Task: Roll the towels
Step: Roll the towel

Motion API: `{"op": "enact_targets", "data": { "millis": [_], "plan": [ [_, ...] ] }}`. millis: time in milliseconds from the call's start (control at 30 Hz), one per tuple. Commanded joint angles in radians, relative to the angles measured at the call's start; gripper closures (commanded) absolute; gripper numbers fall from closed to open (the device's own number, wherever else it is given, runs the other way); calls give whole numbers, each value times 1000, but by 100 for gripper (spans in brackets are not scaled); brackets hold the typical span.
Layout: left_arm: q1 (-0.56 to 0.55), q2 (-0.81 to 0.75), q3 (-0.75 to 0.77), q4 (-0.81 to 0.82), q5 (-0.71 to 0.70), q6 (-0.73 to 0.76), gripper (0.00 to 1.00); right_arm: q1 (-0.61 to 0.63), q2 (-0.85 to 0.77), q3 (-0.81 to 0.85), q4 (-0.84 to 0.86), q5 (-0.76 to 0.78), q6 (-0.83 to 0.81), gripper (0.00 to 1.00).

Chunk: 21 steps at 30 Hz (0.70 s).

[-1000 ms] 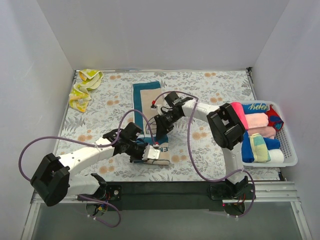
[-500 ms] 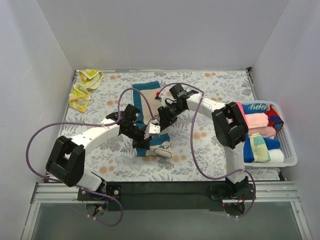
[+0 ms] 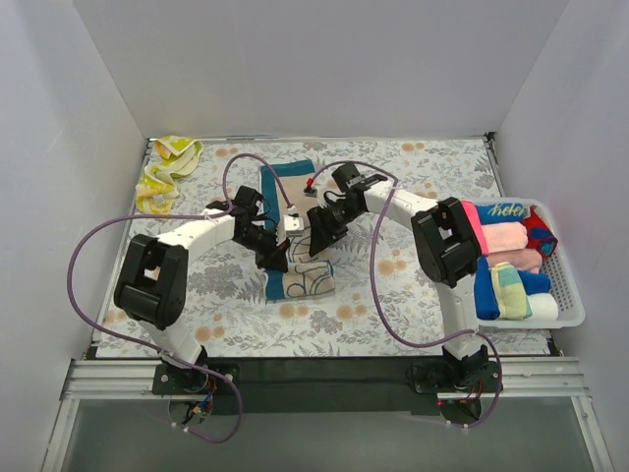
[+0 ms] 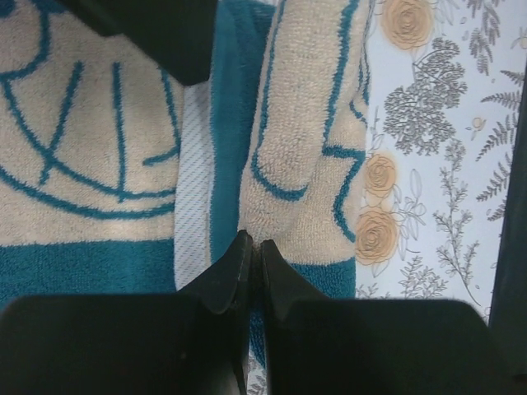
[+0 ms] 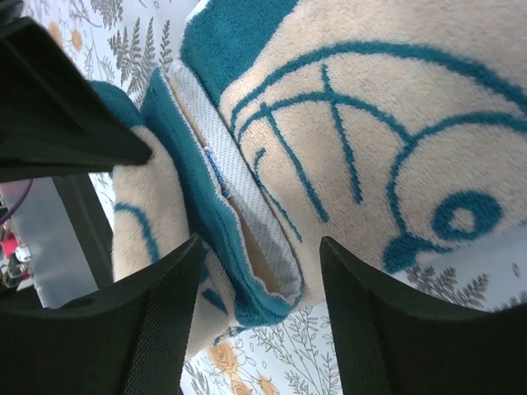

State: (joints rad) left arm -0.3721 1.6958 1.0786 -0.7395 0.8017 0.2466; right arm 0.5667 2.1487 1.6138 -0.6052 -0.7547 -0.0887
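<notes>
Lettering on the blue towel (image 3: 506, 209) is too small to read. Left gripper (image 4: 251, 247) is pinched closed over the cartoon towel (image 4: 305, 148); right gripper (image 5: 259, 247) gapes, empty.

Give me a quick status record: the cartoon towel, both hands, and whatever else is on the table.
towel in work: tan-and-blue towel, middle of the floral cover; near end bunched into a loose fold, far end flat
left hand: shut, tips at the folded part; unclear whether cloth is pinched
right hand: open, fingers either side of the towel's hemmed edge
unrolled: yellow towel, crumpled in the far left corner
rolled: rolled towels packed in the white basket, right edge
</notes>
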Motion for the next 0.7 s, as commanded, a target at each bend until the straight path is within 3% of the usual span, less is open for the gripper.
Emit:
{"op": "enact_targets", "data": {
  "millis": [0,333,600,667],
  "plan": [
    [18,19,43,41,10,14,98,-27,-96,-2,-15,6,-19,44],
    [24,130,79,60,-12,20,96,-44,-158,-61,-18,-74,0,30],
    [27,168,122,60,-25,19,92,-19,-102,-106,2,-80,-13,40],
    [27,174,127,57,-25,17,91,-10,-84,-121,11,-69,-14,49]
  ]
}}
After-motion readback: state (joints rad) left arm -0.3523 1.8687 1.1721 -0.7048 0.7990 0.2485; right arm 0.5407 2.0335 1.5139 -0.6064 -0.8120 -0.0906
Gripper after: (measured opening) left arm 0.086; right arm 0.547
